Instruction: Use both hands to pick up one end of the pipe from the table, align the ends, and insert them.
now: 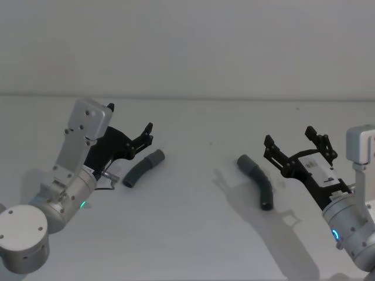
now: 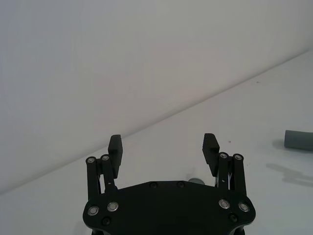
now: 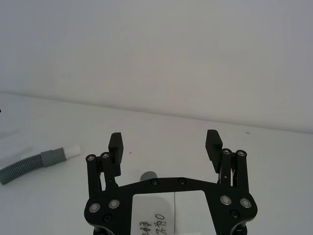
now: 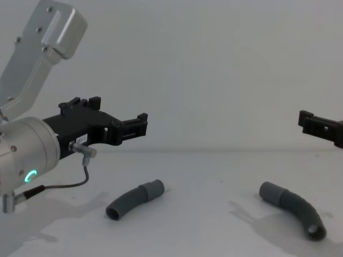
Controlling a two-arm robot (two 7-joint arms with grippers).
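L gripper (image 1: 145, 136), fingers spread & empty, hangs centre-left in head view, just beside one pipe piece (image 1: 143, 167). R gripper (image 1: 289, 136), also spread & empty, sits centre-right near 2nd piece (image 1: 259, 180). Both pieces lie on table (image 1: 193, 234), well apart.

The table (image 1: 187, 240) is plain matt white, with two curved dark grey pipes lying flat on it, well apart. The left pipe (image 1: 143, 168) has the left cuff (image 1: 156, 158) at its far end, turned toward the middle. The right pipe (image 1: 258, 181) (bent more sharply) has the right cuff (image 1: 245, 163) at its far end, turned toward the left pipe.
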